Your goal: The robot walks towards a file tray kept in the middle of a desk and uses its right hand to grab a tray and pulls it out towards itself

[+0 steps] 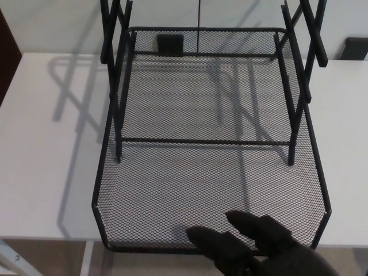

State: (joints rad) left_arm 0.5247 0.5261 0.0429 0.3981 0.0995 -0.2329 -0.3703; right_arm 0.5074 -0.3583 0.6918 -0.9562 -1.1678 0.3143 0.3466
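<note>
A black wire-mesh file tray [115, 190] lies on the white desk [46, 161], its front rim reaching the desk's near edge. The black uprights of the tray stand [118, 86] rise around its rear half. My right hand [253, 247] comes in at the bottom right, above the tray's front rim. Its two fingers [215, 241] are spread apart and point up-left over the mesh floor, with nothing held between them. The left hand does not show.
A small black block [170, 42] stands behind the tray at the back wall. Another dark object [353, 48] sits at the far right of the desk. A metal desk leg [11, 261] shows at the bottom left below the desk edge.
</note>
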